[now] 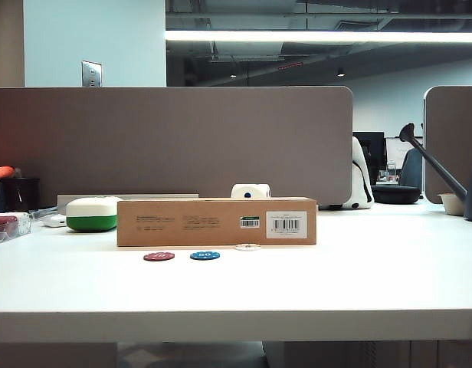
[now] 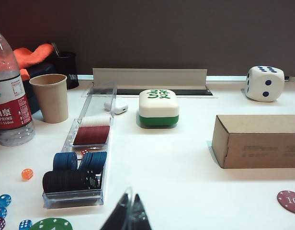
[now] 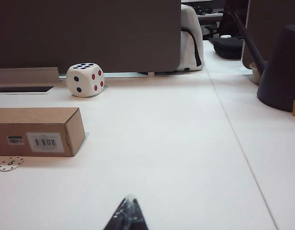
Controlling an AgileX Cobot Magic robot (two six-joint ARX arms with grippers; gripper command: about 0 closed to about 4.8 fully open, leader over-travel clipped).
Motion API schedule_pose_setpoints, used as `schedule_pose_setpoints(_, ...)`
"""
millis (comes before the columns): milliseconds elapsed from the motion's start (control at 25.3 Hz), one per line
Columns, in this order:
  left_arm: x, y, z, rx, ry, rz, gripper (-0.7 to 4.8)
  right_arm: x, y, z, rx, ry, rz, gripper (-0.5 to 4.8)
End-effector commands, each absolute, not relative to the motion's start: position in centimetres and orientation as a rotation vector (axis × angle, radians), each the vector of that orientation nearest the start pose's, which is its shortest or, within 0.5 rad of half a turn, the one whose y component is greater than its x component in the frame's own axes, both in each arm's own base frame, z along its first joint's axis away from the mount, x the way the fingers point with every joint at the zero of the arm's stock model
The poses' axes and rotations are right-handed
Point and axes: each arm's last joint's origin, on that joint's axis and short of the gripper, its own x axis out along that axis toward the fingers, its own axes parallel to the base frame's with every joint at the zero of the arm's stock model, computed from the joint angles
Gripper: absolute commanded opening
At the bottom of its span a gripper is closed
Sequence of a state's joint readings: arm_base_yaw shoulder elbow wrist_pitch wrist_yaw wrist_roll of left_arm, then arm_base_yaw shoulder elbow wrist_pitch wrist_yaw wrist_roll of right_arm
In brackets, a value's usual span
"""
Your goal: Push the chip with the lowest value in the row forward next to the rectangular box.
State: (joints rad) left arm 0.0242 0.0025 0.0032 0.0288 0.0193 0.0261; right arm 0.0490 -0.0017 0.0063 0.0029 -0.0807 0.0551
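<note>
The white chip point(image 1: 247, 247) is seen lying just in front of the rectangular box point(image 1: 217, 221), at or very near its front face, ahead of the red chip point(image 1: 158, 256) and the blue chip point(image 1: 204, 255), which are left side by side nearer the table's front edge. Whether chip and box actually touch cannot be settled from these views. The push is therefore judged to be done, or all but done. The right gripper point(image 3: 127, 214) is held high over bare table, well apart from the chip, fingers drawn together on nothing. The left gripper point(image 2: 129, 214) is likewise closed and empty, near the chip tray point(image 2: 75, 184).
</note>
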Motion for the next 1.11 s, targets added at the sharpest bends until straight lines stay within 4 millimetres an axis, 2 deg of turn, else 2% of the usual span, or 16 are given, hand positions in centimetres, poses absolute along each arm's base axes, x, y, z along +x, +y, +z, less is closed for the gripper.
schedule_pose_setpoints(40,9.73,0.17,16.96,0.028,-0.044,0.001,-0.05,9.72,0.66,16.59,0.051,-0.019,0.115,-0.05)
schedule_pose_setpoints(198,9.73,0.17,16.96,0.028,-0.044,0.001,-0.05,9.73,0.53,16.58,0.052,-0.019,0.068,-0.05)
schedule_pose_setpoints(1107,9.73,0.17,16.96,0.028,-0.044,0.001,-0.05,9.75,0.23,16.17,0.051,0.023,0.038,-0.05)
